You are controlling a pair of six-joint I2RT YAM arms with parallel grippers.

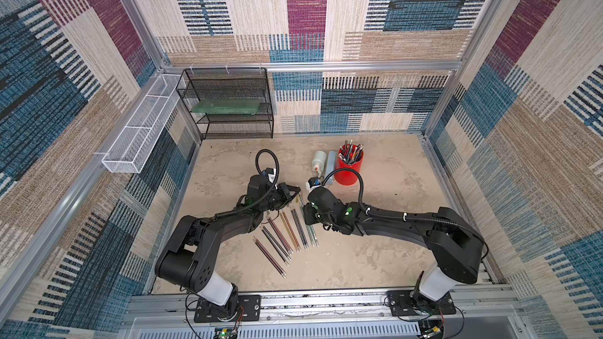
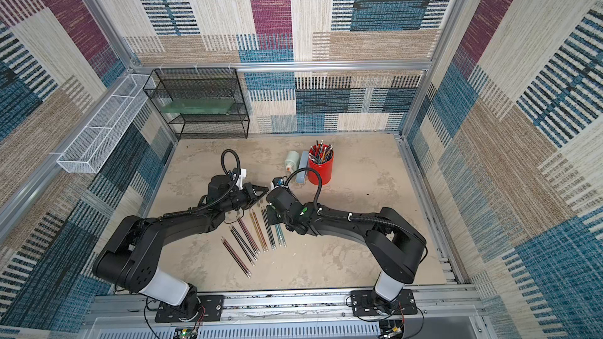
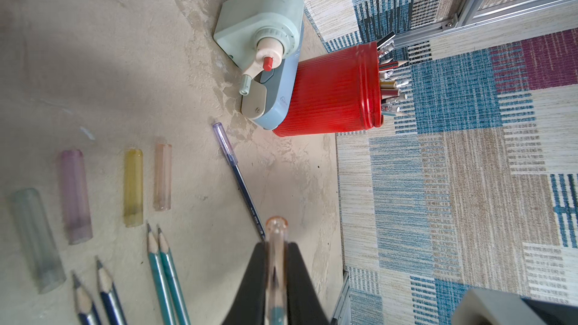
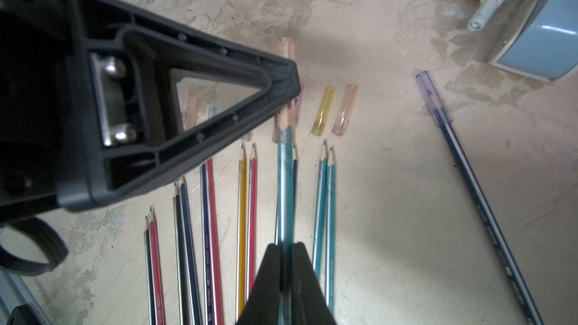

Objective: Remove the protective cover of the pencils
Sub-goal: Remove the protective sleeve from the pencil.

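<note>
A teal pencil (image 4: 284, 189) is held above the table, with my right gripper (image 4: 285, 246) shut on its shaft. On its tip sits a clear peach protective cover (image 3: 276, 229), and my left gripper (image 3: 276, 246) is shut on that cover. In both top views the two grippers meet over the far ends of the pencils (image 1: 287, 233), left gripper (image 1: 295, 189) and right gripper (image 1: 306, 218). Several bare-tipped pencils (image 4: 212, 214) lie side by side on the table. Loose covers, one yellow (image 4: 323, 110) and one peach (image 4: 344, 109), lie beyond their points. A dark blue pencil (image 4: 469, 189) with a violet cover lies apart.
A red cup (image 1: 349, 166) full of pens stands at the back, with a pale green sharpener (image 1: 319, 160) beside it. A black mesh shelf (image 1: 228, 102) stands at the back left. A white mesh basket (image 1: 140, 132) hangs on the left wall.
</note>
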